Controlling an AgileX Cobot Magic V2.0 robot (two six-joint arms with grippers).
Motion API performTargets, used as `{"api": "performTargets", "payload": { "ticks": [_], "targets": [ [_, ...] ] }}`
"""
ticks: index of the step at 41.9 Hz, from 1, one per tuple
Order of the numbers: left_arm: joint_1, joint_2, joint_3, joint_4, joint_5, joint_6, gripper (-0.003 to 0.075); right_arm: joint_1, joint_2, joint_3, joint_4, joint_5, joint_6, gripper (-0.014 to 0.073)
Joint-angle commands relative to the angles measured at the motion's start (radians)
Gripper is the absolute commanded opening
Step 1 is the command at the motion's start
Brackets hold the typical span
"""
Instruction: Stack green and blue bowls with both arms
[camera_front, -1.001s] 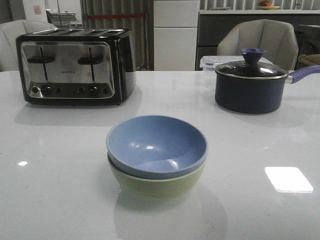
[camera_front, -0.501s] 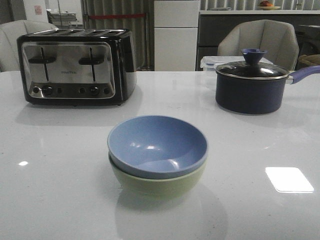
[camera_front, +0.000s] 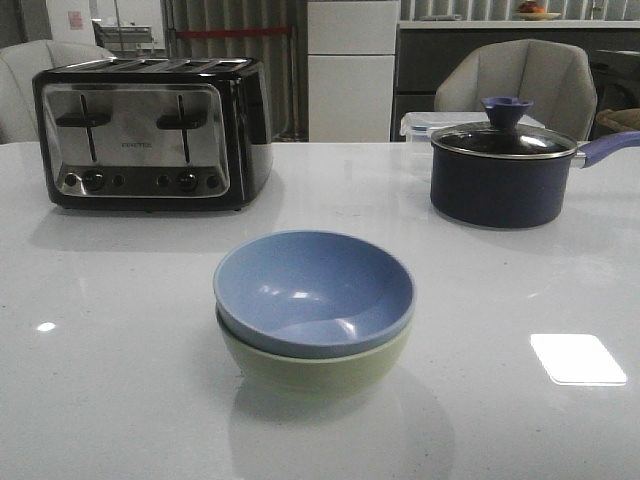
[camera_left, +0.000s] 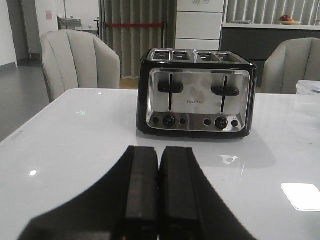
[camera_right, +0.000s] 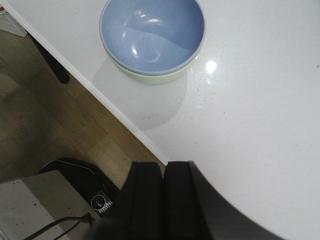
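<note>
The blue bowl (camera_front: 313, 290) sits nested inside the green bowl (camera_front: 315, 368) at the middle of the white table, near its front. The stack also shows in the right wrist view, blue bowl (camera_right: 152, 34) over the green bowl (camera_right: 150, 76). My left gripper (camera_left: 159, 152) is shut and empty, low over the table and facing the toaster. My right gripper (camera_right: 164, 167) is shut and empty, held high above the table's front edge, well clear of the bowls. Neither arm shows in the front view.
A black and chrome toaster (camera_front: 150, 133) stands at the back left. A dark navy lidded saucepan (camera_front: 505, 170) stands at the back right, with a clear container (camera_front: 420, 124) behind it. Chairs (camera_front: 515, 75) stand beyond the table. The table edge (camera_right: 100, 97) borders wooden floor.
</note>
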Motion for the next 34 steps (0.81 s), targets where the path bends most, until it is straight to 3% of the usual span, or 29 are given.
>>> {"api": "performTargets", "payload": {
  "ticks": [1, 34],
  "targets": [
    [-0.009, -0.021, 0.005, 0.002, -0.102, -0.010, 0.0094, -0.006, 0.002, -0.025, -0.006, -0.056, 0.003, 0.0055],
    [-0.037, -0.019, 0.005, 0.004, -0.104, -0.010, 0.0093, -0.006, 0.002, -0.025, -0.006, -0.045, 0.003, 0.0055]
  ]
}}
